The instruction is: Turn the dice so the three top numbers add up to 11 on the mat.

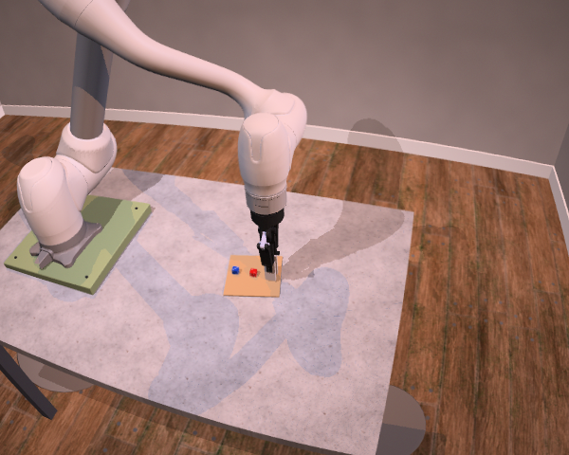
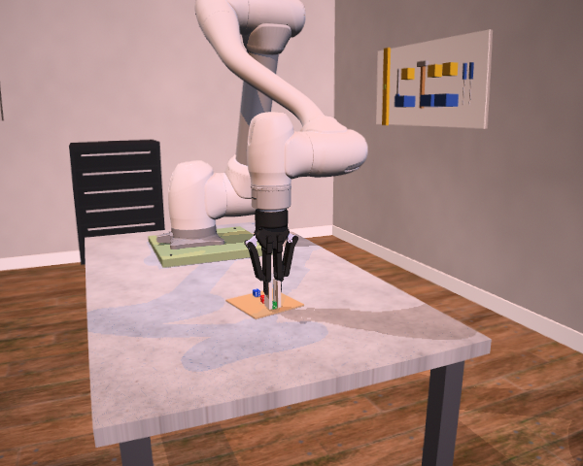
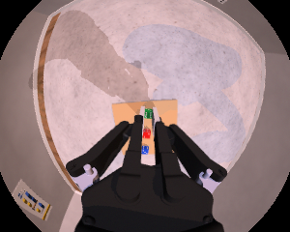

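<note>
An orange mat lies flat on the grey table. A blue die and a red die sit on the mat, left of the fingers. My gripper points straight down over the mat's right part, its fingertips at the mat's surface. The green die sits between the finger pads, and the gripper is shut on it. In the wrist view the green die, the red die and the blue die line up between the fingers. The numbers on top are too small to read.
The arm's base stands on a green plate at the table's far left. A black drawer cabinet stands behind the table. A tool board hangs on the right wall.
</note>
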You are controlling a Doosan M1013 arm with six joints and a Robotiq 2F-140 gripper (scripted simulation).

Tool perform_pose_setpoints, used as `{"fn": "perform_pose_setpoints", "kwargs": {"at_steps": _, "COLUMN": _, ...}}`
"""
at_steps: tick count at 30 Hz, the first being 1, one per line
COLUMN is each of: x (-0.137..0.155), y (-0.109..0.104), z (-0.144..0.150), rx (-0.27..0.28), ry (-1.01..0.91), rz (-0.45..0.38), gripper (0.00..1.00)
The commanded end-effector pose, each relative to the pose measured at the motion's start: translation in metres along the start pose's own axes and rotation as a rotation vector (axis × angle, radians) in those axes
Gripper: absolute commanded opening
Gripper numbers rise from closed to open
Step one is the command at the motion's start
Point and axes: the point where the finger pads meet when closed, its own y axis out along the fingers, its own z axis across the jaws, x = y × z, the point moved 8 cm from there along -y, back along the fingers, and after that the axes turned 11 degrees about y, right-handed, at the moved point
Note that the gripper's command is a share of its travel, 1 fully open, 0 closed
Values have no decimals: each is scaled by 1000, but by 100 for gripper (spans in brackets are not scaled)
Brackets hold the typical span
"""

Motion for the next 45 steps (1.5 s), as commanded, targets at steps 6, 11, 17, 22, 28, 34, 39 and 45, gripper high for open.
{"fn": "perform_pose_setpoints", "kwargs": {"at_steps": 6, "x": -1, "y": 1, "z": -2, "rx": 1, "ry": 0, "rz": 4, "gripper": 7}}
{"fn": "perform_pose_setpoints", "kwargs": {"at_steps": 11, "x": -1, "y": 1, "z": -2, "rx": 1, "ry": 0, "rz": 4, "gripper": 7}}
{"fn": "perform_pose_setpoints", "kwargs": {"at_steps": 17, "x": -1, "y": 1, "z": -2, "rx": 1, "ry": 0, "rz": 4, "gripper": 7}}
{"fn": "perform_pose_setpoints", "kwargs": {"at_steps": 22, "x": -1, "y": 1, "z": -2, "rx": 1, "ry": 0, "rz": 4, "gripper": 7}}
{"fn": "perform_pose_setpoints", "kwargs": {"at_steps": 28, "x": -1, "y": 1, "z": -2, "rx": 1, "ry": 0, "rz": 4, "gripper": 7}}
{"fn": "perform_pose_setpoints", "kwargs": {"at_steps": 34, "x": -1, "y": 1, "z": -2, "rx": 1, "ry": 0, "rz": 4, "gripper": 9}}
{"fn": "perform_pose_setpoints", "kwargs": {"at_steps": 39, "x": -1, "y": 1, "z": -2, "rx": 1, "ry": 0, "rz": 4, "gripper": 14}}
{"fn": "perform_pose_setpoints", "kwargs": {"at_steps": 45, "x": -1, "y": 1, "z": -2, "rx": 1, "ry": 0, "rz": 4, "gripper": 16}}
